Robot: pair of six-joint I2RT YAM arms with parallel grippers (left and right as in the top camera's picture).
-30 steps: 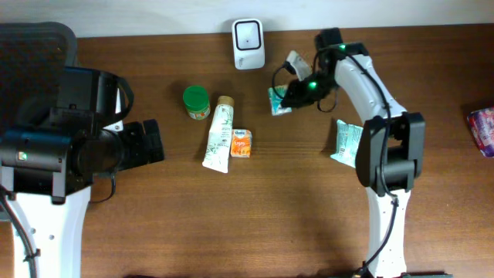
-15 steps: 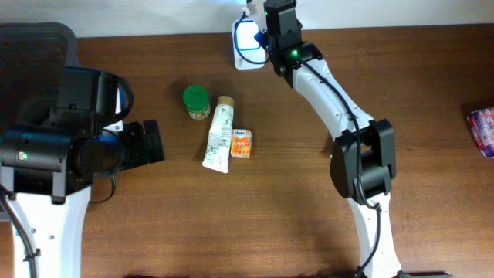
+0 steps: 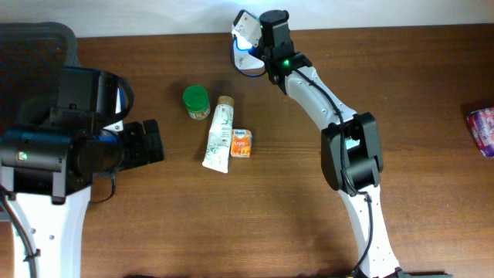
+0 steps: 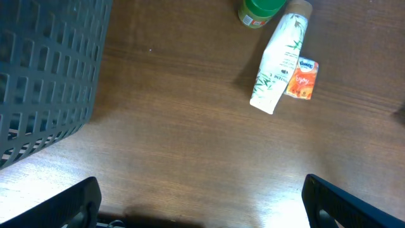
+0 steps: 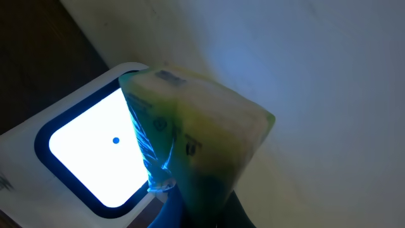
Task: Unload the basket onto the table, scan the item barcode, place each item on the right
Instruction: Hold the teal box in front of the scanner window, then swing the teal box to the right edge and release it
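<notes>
L fingers (image 4: 69, 206) spread wide w/ nothing btwn them, high over the brown counter (image 3: 231, 224), next to a grey mesh basket (image 4: 44, 69). Further out on the counter a white tube (image 3: 219, 135) w/ leaf print lies flat, a small orange packet (image 3: 241, 143) against its R side, and a green-lidded jar (image 3: 196, 102) sits just beside the tube's cap end. A pink-purple packet (image 3: 482, 130) lies at the R edge, well apart. At the far edge by the wall, R arm (image 3: 324, 93) reaches out, R fingers (image 5: 209, 215) clenched on a green-white pouch (image 5: 190, 145), held close over the barcode scanner (image 5: 95, 161), whose window glows white w/ a blue dot.
</notes>
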